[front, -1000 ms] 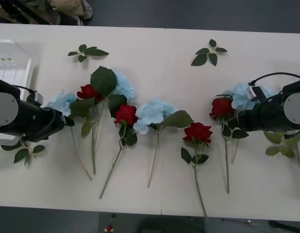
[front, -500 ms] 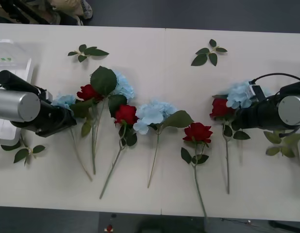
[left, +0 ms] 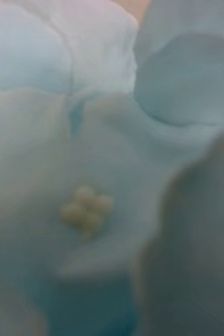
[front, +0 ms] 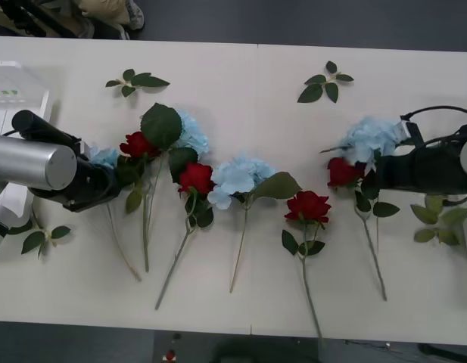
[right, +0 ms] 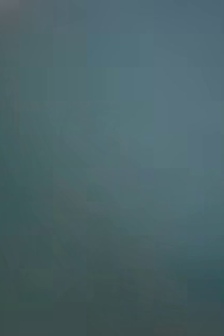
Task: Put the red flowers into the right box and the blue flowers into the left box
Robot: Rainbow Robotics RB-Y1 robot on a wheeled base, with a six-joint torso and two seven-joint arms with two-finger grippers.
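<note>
On the white worktop (front: 241,302), the left pincer (front: 104,181) sits low at the leftmost blue flower (front: 104,157), its tips hidden among petals and leaves, with the left box (front: 14,106) behind the arm. The right pincer (front: 377,170) reaches in at the far right, pressed against a blue cluster (front: 369,138) and a red rose (front: 343,172). More red and blue flowers lie between, and loose leaf sprigs (front: 136,81) rest farther back.

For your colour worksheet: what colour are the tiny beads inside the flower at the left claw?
Pale cream beads, best seen in the left wrist view.
</note>
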